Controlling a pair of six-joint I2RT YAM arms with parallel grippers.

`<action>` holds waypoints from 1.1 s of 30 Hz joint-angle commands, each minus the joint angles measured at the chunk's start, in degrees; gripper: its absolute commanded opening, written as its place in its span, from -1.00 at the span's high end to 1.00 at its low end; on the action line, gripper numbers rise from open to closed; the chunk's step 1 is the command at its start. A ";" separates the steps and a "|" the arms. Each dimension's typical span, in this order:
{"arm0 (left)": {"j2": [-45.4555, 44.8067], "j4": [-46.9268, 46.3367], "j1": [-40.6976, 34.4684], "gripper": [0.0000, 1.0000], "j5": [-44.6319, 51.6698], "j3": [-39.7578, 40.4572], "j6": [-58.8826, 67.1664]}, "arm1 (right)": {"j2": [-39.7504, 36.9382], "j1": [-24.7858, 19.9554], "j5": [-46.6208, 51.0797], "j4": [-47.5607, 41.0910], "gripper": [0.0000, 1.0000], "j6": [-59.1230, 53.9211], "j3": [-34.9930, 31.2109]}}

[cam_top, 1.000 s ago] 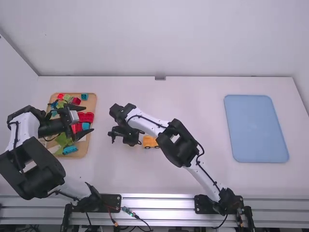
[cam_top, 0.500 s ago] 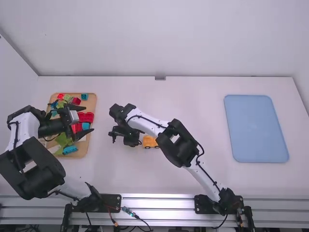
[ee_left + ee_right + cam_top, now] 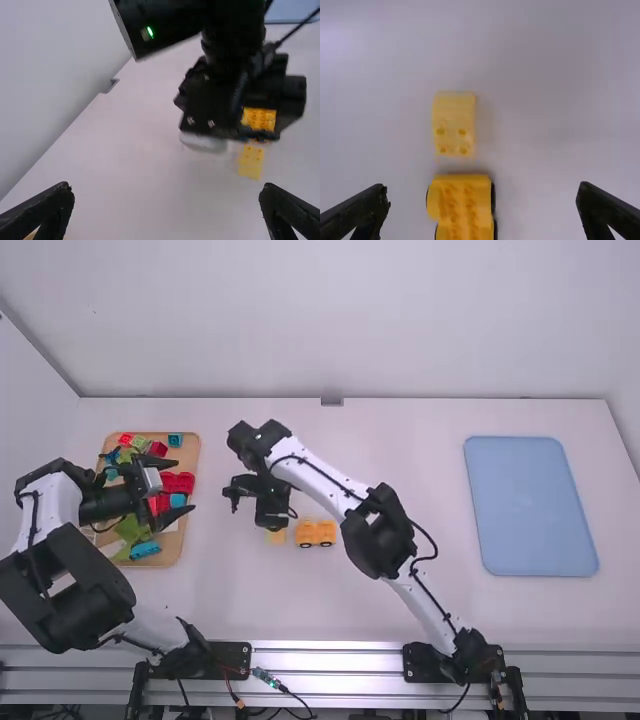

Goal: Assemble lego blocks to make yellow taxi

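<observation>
Black, with right end effector (image 3: 482, 186) and left end effector (image 3: 166, 185) spread wide; shifted at right arm (image 3: 328, 480), exposing yellow brick (image 3: 277, 537) left of wheeled base (image 3: 317, 532); probably to be joined next.

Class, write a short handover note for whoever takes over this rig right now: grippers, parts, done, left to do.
Left gripper: open and empty, over the tray of colored bricks.
Right gripper: open and empty, above the table near the yellow pieces.
Parts: the wheeled yellow body and the loose yellow block sit close together on the table, not touching.
Done: the body has its wheels and shows studs on top.
Left: the block is not yet joined to the body; fitting it on top is probably next. Whether more bricks are needed, I cannot tell.
</observation>
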 commanded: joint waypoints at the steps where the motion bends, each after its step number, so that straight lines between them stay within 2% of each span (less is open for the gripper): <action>1: -0.92 -0.74 -0.46 -0.98 1.95 -0.90 1.56 | -2.25 -3.45 -8.07 -3.43 -0.98 -6.58 5.90; 4: -0.92 0.72 -2.89 -0.98 2.19 -2.08 1.56 | -2.71 -7.87 -12.35 -7.10 -0.98 -7.89 10.69; 8: -0.92 2.27 -5.46 -0.97 2.12 -2.93 1.54 | -4.04 -11.58 -12.28 -7.80 -0.98 -6.25 12.39; 12: -0.92 2.40 -10.95 -0.98 2.12 -2.97 1.26 | -7.08 -17.07 -11.69 -3.48 -0.98 -2.45 12.50; 13: -0.92 2.40 -11.13 -0.98 2.12 -2.95 1.10 | -7.21 -17.27 -11.50 -3.17 -0.98 -2.01 12.50; 16: -0.92 4.98 -14.21 -0.98 1.90 -2.78 -3.81 | -9.09 -20.22 -6.73 -1.25 -0.99 3.87 12.50; 21: -0.92 9.92 -16.79 -0.98 1.03 -2.82 -10.07 | -9.60 -21.70 -7.91 -5.09 -0.98 1.01 12.15; 25: -0.92 10.54 -17.88 -0.98 -0.09 -2.82 -10.48 | -9.64 -21.35 -6.29 -5.46 -0.98 -0.20 10.80; 29: -0.92 10.56 -18.05 -0.98 -0.02 -2.80 -10.48 | -9.77 -20.98 1.88 0.50 -0.98 7.15 8.50; 31: -0.92 10.82 -18.14 -0.98 0.44 -2.80 -10.50 | -9.77 -21.11 9.66 6.01 -0.98 14.38 7.08; 33: -0.92 10.95 -18.01 -0.98 0.63 -2.80 -10.50 | -9.77 -22.01 11.41 9.94 -0.98 18.03 4.70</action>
